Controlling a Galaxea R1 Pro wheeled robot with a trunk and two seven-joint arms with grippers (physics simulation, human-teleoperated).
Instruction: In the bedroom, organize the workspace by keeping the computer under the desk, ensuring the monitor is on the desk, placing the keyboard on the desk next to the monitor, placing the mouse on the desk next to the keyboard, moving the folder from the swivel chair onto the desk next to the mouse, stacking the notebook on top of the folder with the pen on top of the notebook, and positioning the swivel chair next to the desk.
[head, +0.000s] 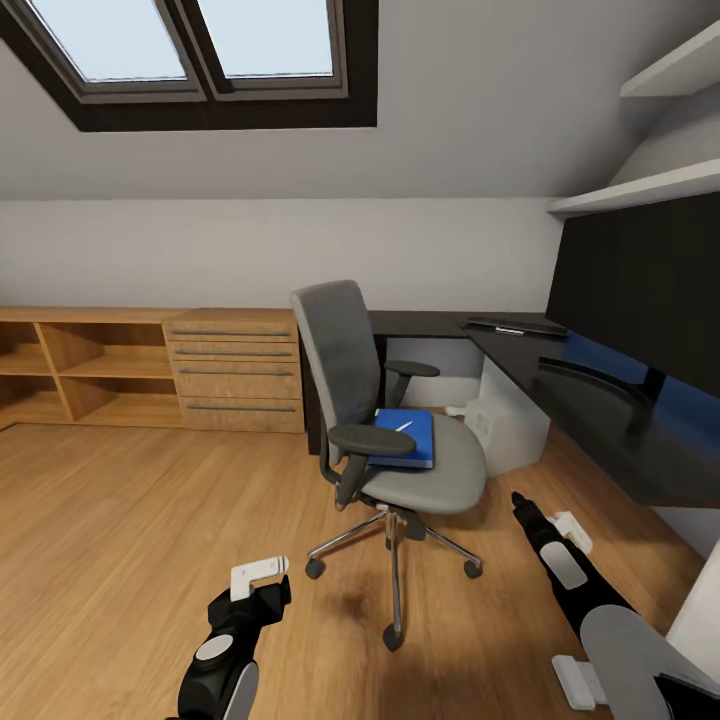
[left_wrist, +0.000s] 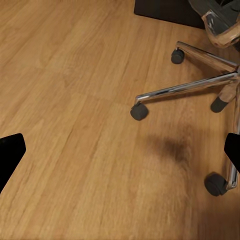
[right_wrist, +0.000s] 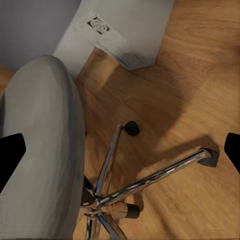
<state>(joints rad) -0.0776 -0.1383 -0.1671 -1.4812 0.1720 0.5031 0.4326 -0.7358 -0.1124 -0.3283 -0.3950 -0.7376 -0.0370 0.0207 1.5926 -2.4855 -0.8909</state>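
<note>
Folder, bright blue, lies flat on the grey seat of the swivel chair, which stands on the wooden floor just beside the black tabletop. A thin white object rests on the blue cover; what it is cannot be told. On the tabletop the monitor stands at the right, its black screen angled into the room, and the keyboard lies near the far corner. Below the tabletop, the light grey computer stands on the floor, its vented side showing in the right wrist view. A wooden dresser with 4 drawers stands against the back wall.

Both arms hang low over the floor. Left tool is spread wide above bare boards near the chair's chrome star base, holding nothing. Right tool is likewise wide and empty, poised above the seat edge and casters.
</note>
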